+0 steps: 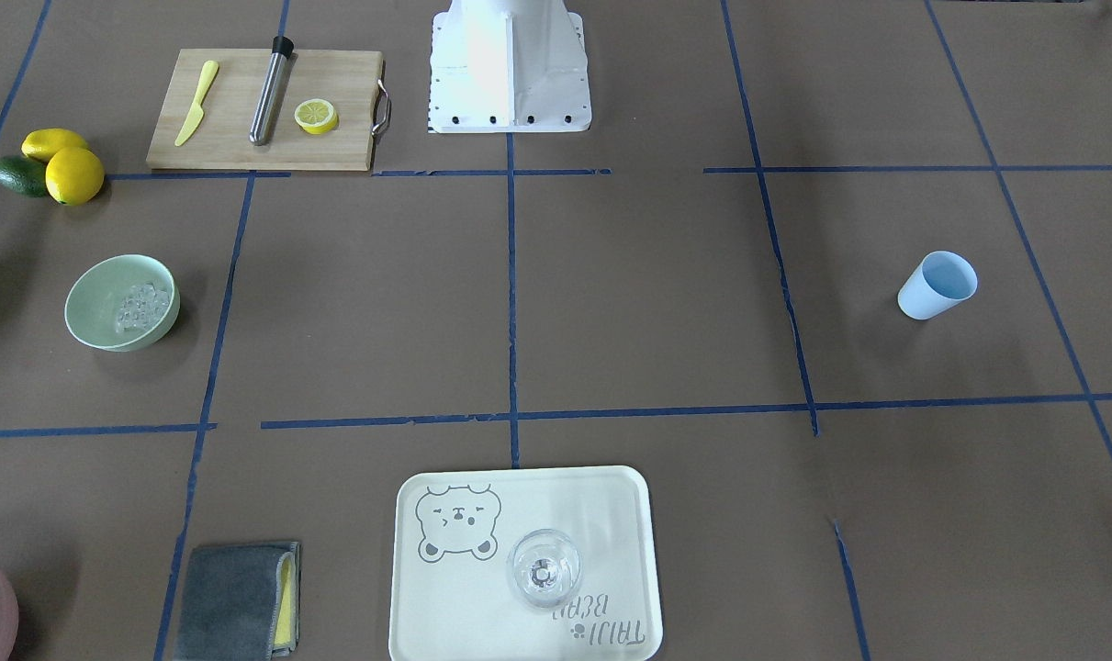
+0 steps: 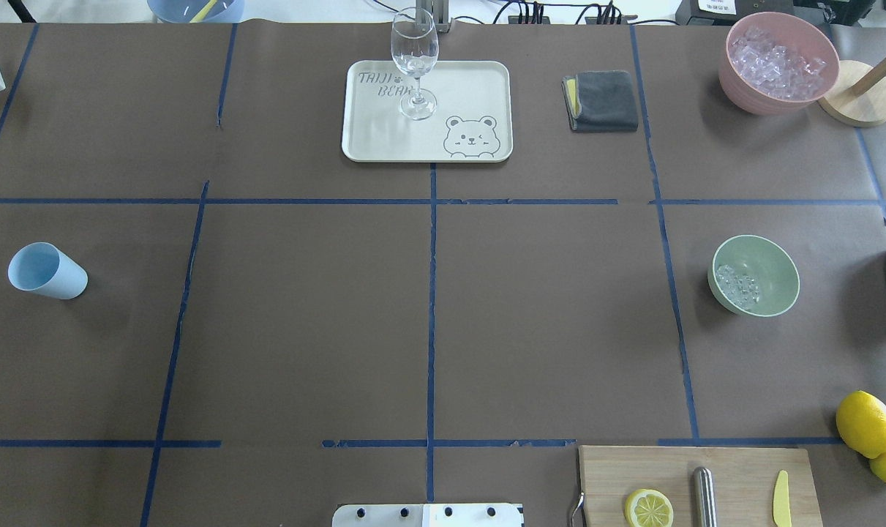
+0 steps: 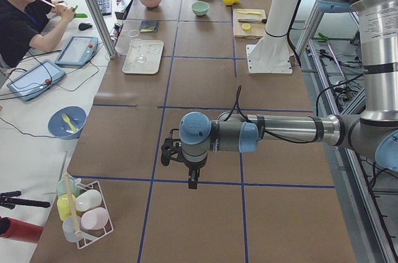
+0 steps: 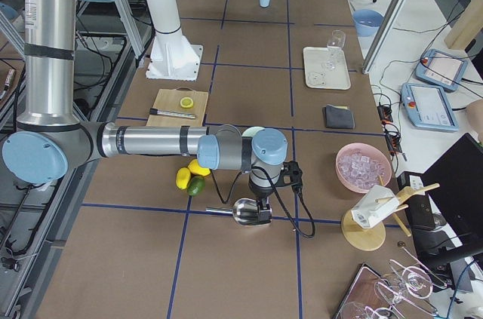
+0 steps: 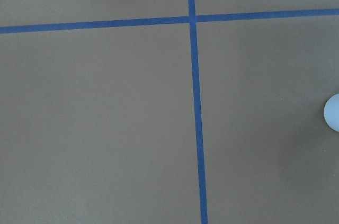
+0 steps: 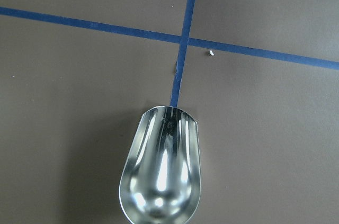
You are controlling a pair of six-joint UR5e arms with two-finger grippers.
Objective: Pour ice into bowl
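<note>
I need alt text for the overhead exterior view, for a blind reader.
A mint-green bowl with some ice cubes sits on the right of a brown table gridded with blue tape. A blue cup is far left; a tray with a wine glass is at the far edge.

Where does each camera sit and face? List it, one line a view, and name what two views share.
Front-facing: across the table, looking steeply down; robot base at top, no arms.
Overhead: behind the robot, looking forward and down; only the base's edge.
Exterior left: table end, looking along it; left arm near.
Exterior right: opposite end; right arm near, above the scoop.
Left wrist: down on taped paper; no body shows.
Right wrist: down on the scoop; no fingers show.
Front-facing and overhead share the bowl holding ice.
</note>
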